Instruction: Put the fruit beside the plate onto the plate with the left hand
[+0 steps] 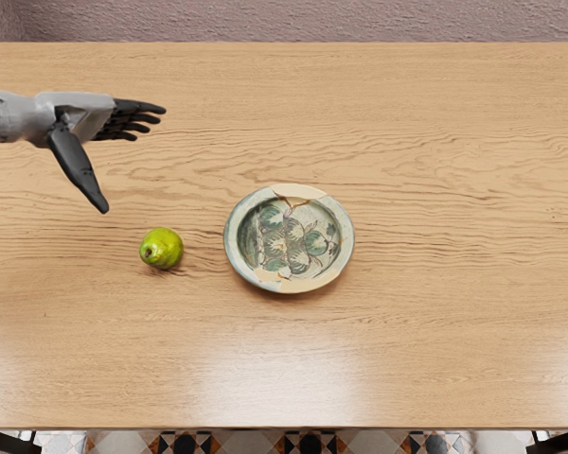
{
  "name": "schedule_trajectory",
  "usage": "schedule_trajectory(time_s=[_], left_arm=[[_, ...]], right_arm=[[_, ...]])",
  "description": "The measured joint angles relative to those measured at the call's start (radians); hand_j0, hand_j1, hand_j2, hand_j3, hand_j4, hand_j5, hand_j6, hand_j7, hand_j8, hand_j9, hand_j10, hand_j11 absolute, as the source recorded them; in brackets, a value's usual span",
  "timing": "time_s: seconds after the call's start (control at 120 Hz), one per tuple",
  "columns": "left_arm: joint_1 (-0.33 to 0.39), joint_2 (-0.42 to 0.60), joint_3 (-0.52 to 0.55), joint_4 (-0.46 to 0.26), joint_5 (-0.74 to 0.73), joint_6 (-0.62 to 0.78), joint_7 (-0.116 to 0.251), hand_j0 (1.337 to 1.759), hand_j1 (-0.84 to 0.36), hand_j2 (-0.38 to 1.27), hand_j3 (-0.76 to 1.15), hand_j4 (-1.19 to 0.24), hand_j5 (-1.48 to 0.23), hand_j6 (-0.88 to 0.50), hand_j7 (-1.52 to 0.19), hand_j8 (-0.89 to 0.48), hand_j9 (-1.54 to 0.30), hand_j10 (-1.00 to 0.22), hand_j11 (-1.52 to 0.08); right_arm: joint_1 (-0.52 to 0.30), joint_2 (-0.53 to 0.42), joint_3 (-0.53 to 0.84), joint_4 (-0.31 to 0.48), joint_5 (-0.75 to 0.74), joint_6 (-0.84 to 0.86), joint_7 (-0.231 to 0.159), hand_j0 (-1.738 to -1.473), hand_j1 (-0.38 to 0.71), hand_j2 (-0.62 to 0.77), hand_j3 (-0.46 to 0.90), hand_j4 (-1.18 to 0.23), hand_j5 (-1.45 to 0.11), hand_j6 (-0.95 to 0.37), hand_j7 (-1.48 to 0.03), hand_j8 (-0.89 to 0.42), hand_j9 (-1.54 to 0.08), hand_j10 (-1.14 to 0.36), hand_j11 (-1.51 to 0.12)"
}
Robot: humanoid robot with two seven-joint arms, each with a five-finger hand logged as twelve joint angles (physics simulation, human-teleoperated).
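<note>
Head view, the only one given: the left hand (87, 118) sits in the upper left of the frame, its arm coming in from the left edge. It holds nothing. The dark fingers (133, 117) are stretched out flat and slightly fanned, pointing toward the right, and the thumb (78, 165) is swung well apart from them, slanting down and to the right.

The green fruit (161, 248) lies on the bare table (435, 123), left of centre in the frame. It is below the hand and a little to its right, clear of it, with the thumb tip the nearest part. From this angle the fruit looks almost round, so I cannot tell its long axis.

The plate (235, 236) is in the middle of the frame, just to the right of the fruit, with a narrow strip of wood between them. Nothing lies on it.

The right arm does not show, so the left hand is the only one placed to act. As I judge it, the task has not started. The hand must first travel down the frame and slightly right to get over the fruit. Once the fruit is grasped, the carry to the plate is a short move to the right.
</note>
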Motion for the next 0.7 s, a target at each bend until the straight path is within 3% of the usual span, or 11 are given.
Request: schedule_trajectory(time_s=[0.133, 0.183, 0.342, 0.425, 0.533, 0.7], left_arm=[[-0.006, -0.022, -0.007, -0.006, 0.016, 0.000, 0.003, 1.658, 0.33, 0.00, 0.00, -0.02, -0.02, -0.02, -0.02, -0.02, -0.02, -0.02, -0.02], [-0.022, -0.027, -0.009, -0.007, 0.017, 0.000, 0.027, 1.658, 0.33, 0.00, 0.00, -0.02, -0.03, -0.02, -0.02, -0.02, -0.02, -0.02, -0.02], [-0.058, -0.080, -0.011, -0.031, 0.018, 0.000, 0.287, 1.658, 0.33, 0.00, 0.00, -0.02, -0.02, -0.02, -0.02, -0.02, -0.02, -0.02, -0.02], [-0.060, -0.104, -0.007, -0.117, 0.026, 0.000, 0.364, 1.658, 0.33, 0.00, 0.00, -0.02, -0.03, -0.02, -0.03, -0.02, -0.03, -0.02, -0.03], [-0.057, -0.105, -0.003, -0.236, 0.076, 0.000, 0.405, 1.658, 0.33, 0.00, 0.00, -0.02, -0.03, -0.02, -0.03, -0.02, -0.03, -0.02, -0.03], [-0.022, -0.134, 0.003, -0.353, 0.204, 0.036, 0.422, 1.658, 0.33, 0.00, 0.00, -0.02, -0.03, -0.02, -0.03, -0.02, -0.03, -0.02, -0.03]], right_arm=[[0.000, 0.000, 0.000, 0.000, 0.001, 0.000, 0.000, -1.658, -0.35, 0.00, 0.00, 0.00, 0.00, 0.00, 0.00, 0.00, 0.00, 0.00, 0.00], [0.001, 0.000, 0.001, 0.000, 0.001, 0.000, 0.000, -1.658, -0.35, 0.00, 0.00, 0.00, 0.00, 0.00, 0.00, 0.00, 0.00, 0.00, 0.00], [0.000, 0.000, 0.000, -0.001, 0.001, 0.000, 0.000, -1.658, -0.35, 0.00, 0.00, 0.00, 0.00, 0.00, 0.00, 0.00, 0.00, 0.00, 0.00], [0.000, 0.000, 0.000, -0.001, 0.001, 0.000, 0.000, -1.658, -0.35, 0.00, 0.00, 0.00, 0.00, 0.00, 0.00, 0.00, 0.00, 0.00, 0.00], [0.000, 0.000, 0.000, -0.001, 0.001, 0.000, 0.000, -1.658, -0.35, 0.00, 0.00, 0.00, 0.00, 0.00, 0.00, 0.00, 0.00, 0.00, 0.00], [0.000, 0.000, 0.000, -0.001, 0.001, 0.000, 0.000, -1.658, -0.35, 0.00, 0.00, 0.00, 0.00, 0.00, 0.00, 0.00, 0.00, 0.00, 0.00]])
